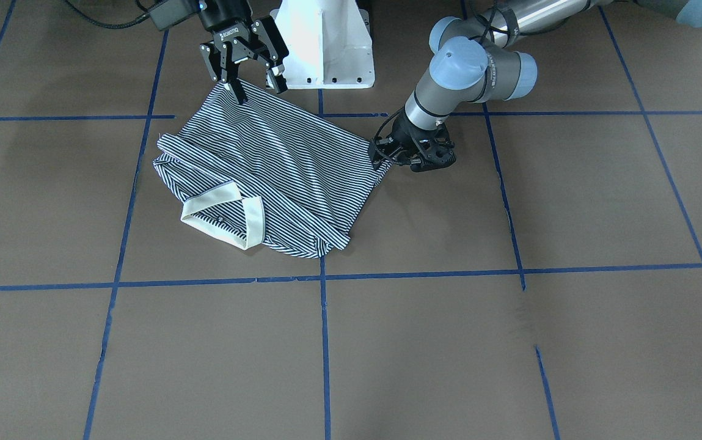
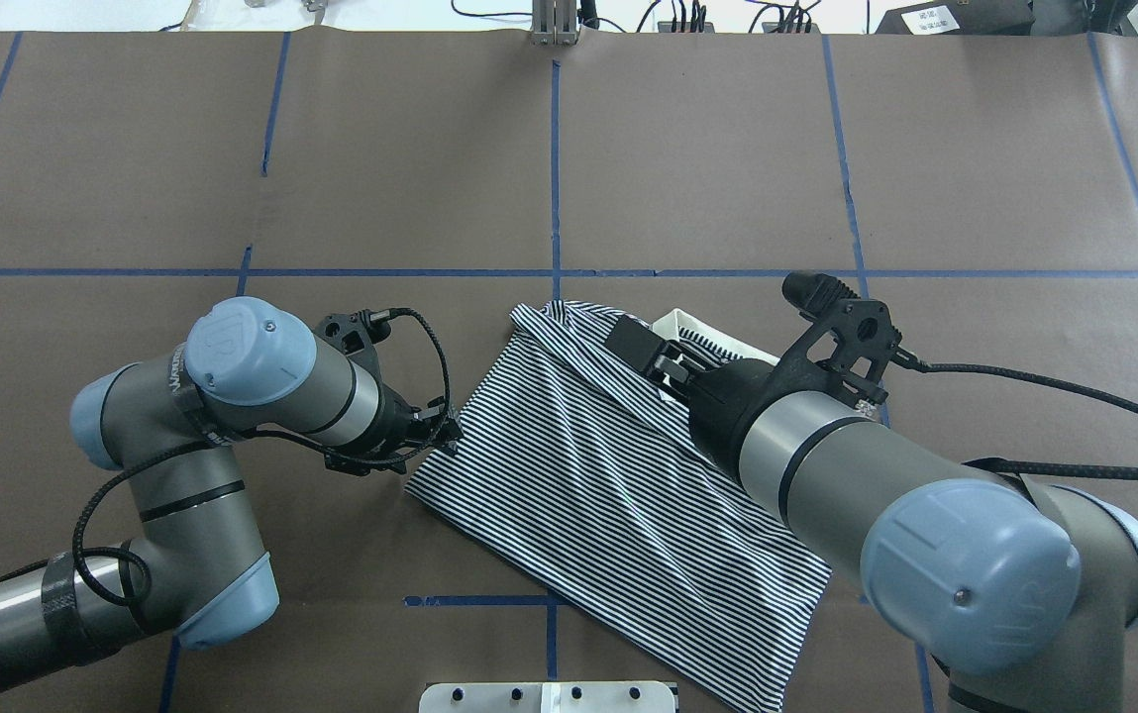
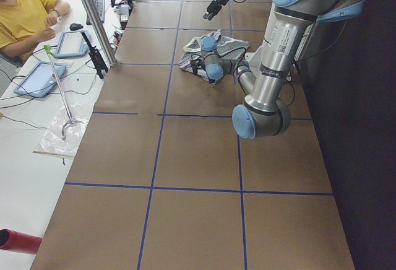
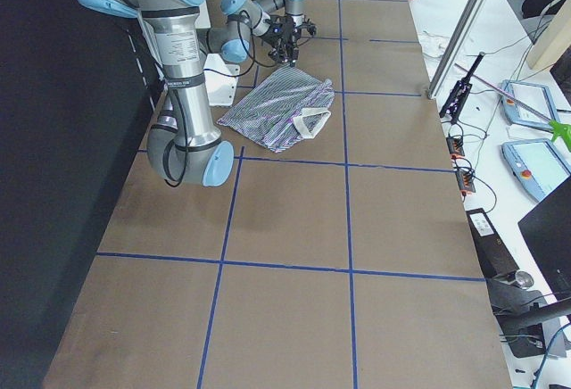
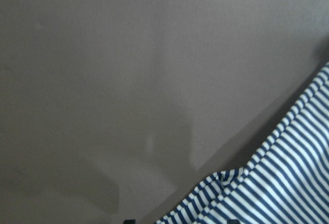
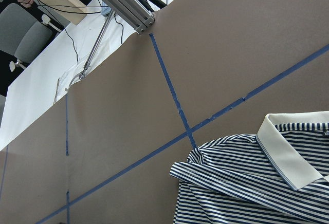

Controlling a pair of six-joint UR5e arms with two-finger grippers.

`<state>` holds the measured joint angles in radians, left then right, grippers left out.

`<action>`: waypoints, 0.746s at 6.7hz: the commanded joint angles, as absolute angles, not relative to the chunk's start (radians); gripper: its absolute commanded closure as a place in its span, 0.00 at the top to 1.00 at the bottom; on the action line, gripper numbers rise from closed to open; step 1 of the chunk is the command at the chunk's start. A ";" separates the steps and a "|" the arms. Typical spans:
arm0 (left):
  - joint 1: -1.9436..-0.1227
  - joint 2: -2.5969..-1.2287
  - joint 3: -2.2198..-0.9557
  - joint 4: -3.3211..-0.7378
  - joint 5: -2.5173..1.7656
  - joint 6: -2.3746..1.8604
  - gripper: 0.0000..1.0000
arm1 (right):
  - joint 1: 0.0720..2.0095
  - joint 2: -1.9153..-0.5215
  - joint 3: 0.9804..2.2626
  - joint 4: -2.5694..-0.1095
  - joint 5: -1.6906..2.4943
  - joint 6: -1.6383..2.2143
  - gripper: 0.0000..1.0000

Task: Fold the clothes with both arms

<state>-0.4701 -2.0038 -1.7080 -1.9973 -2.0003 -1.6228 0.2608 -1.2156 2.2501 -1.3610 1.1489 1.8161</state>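
Observation:
The striped polo shirt (image 1: 277, 165) lies folded on the brown table, its cream collar (image 1: 253, 220) on the side away from the robot. My left gripper (image 1: 385, 160) is low at the shirt's hem corner. In the left wrist view its tips stand apart at the frame's bottom edge, with rumpled striped cloth (image 5: 205, 208) between them. My right gripper (image 1: 260, 93) hangs open above the other hem corner, one fingertip (image 1: 242, 99) overlapping the cloth edge. From overhead, the right arm (image 2: 826, 465) hides part of the shirt (image 2: 588, 485). The right wrist view shows the collar (image 6: 288, 152) from above.
The white pedestal base (image 1: 326, 43) stands just behind the shirt. Blue tape lines (image 1: 323, 318) grid the table. A side table holds tablets (image 3: 40, 78), cables and an aluminium post (image 3: 93, 16). A seated person (image 3: 25, 16) is beside it.

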 commanded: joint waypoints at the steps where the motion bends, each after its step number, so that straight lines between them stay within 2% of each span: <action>1: -0.442 -2.002 -1.707 -1.997 -1.997 -1.661 0.67 | 0.261 -1.218 2.246 -1.359 1.149 1.816 1.00; 2: -0.437 -2.002 -1.706 -1.997 -1.996 -1.661 0.66 | 0.261 -1.216 2.247 -1.358 1.149 1.816 1.00; 3: -0.437 -2.000 -1.701 -1.997 -1.994 -1.661 0.59 | 0.261 -1.218 2.247 -1.358 1.149 1.816 1.00; 4: -0.434 -1.981 -1.706 -1.997 -1.997 -1.660 0.33 | 0.261 -1.218 2.247 -1.358 1.149 1.816 1.00; 5: -0.433 -1.979 -1.701 -1.997 -1.997 -1.654 0.00 | 0.262 -1.218 2.247 -1.358 1.149 1.816 1.00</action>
<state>-0.4359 -1.9866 -1.7049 -1.9978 -1.9970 -1.6587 0.2610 -1.2179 2.2472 -1.3576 1.1490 1.8162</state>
